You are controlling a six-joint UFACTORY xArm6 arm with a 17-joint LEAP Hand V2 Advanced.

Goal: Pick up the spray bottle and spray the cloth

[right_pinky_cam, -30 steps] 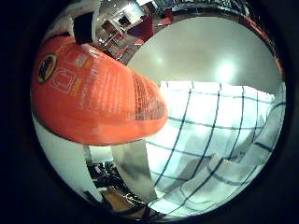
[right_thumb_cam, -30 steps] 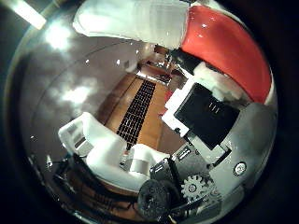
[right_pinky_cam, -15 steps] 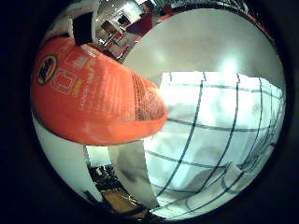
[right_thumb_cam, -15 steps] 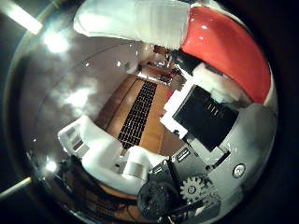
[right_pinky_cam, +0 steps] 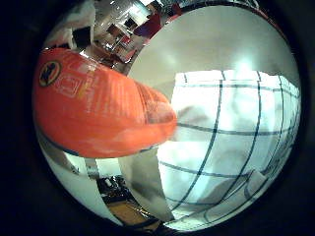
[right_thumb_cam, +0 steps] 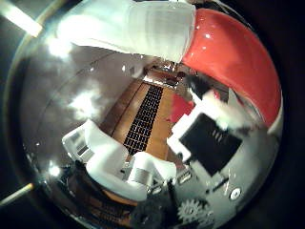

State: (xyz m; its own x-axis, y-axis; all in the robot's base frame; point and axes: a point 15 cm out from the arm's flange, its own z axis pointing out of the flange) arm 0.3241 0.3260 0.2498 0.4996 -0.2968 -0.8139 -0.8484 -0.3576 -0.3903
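Orange plastic spray bottle (right_pinky_cam: 93,110) sits clamped against the palm of the white-and-black hand (right_thumb_cam: 119,164) (fingers curled round it), its long axis running out over the white, dark-checked cloth (right_pinky_cam: 231,147) lying close below on the pale table (right_pinky_cam: 206,44).

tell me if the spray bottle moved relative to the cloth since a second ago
Yes. Judged against the table's far edge, the cloth keeps its place, while the bottle, close to the palm, now sits lower, closer to the cloth. The camera moved with the hand.

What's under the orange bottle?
Beneath the orange spray bottle lies a white cloth with dark checks on a pale table. The bottle hides part of the cloth's edge.
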